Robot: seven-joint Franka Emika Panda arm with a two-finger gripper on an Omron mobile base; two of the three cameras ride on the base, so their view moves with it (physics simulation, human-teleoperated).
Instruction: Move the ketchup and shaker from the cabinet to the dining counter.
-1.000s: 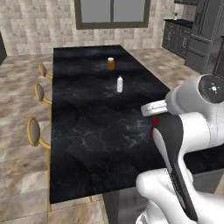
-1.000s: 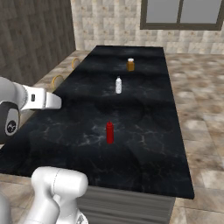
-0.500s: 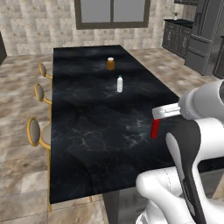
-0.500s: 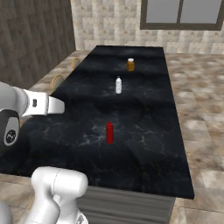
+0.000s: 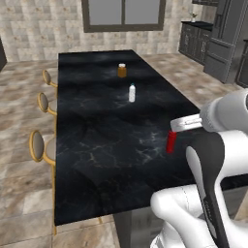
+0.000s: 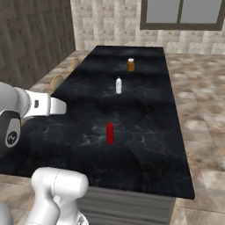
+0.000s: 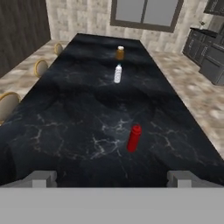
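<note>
The red ketchup (image 5: 171, 141) (image 6: 110, 132) (image 7: 134, 138) stands upright on the black marble dining counter (image 5: 97, 126) (image 6: 145, 110) (image 7: 78, 109), close to its near end. My gripper (image 7: 111, 178) is open with nothing between its fingertips (image 7: 41, 177). It hangs back from the ketchup, which stands ahead of it and slightly to the right in the hand view. The gripper's tip just overlaps the ketchup's top in the left base view. The shaker and the cabinet are out of view.
Further along the counter stand a slim white bottle (image 5: 131, 93) (image 6: 118, 85) (image 7: 117, 74) and an amber jar (image 5: 122, 70) (image 6: 130, 65) (image 7: 120, 53). Round stools (image 5: 41, 145) (image 6: 57, 81) (image 7: 8, 105) line the counter's left side. Dark cupboards (image 5: 218, 43) stand at the far right.
The arm has drawn back a little toward the right in the left base view, uncovering more of the ketchup. The ketchup, white bottle and jar have stayed put.
</note>
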